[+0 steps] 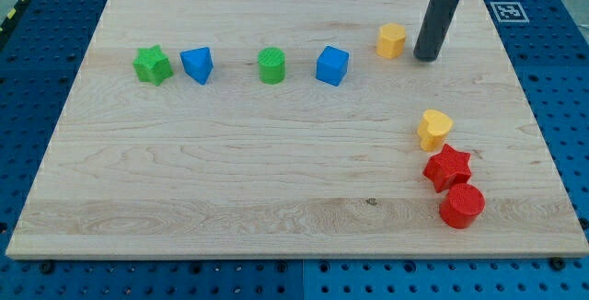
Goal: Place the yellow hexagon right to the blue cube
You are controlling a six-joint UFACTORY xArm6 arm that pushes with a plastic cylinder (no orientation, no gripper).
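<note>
The yellow hexagon (391, 40) lies near the view's top, right of centre. The blue cube (332, 65) sits to its lower left, a short gap away. My tip (426, 57) stands just right of the yellow hexagon, a small gap from it, not touching. The rod rises to the view's top edge.
A green cylinder (271, 65), a blue triangular block (197, 64) and a green star (152, 64) line up left of the cube. A yellow heart (434, 129), a red star (447, 167) and a red cylinder (462, 206) cluster at the lower right. The wooden board (276, 180) ends near them.
</note>
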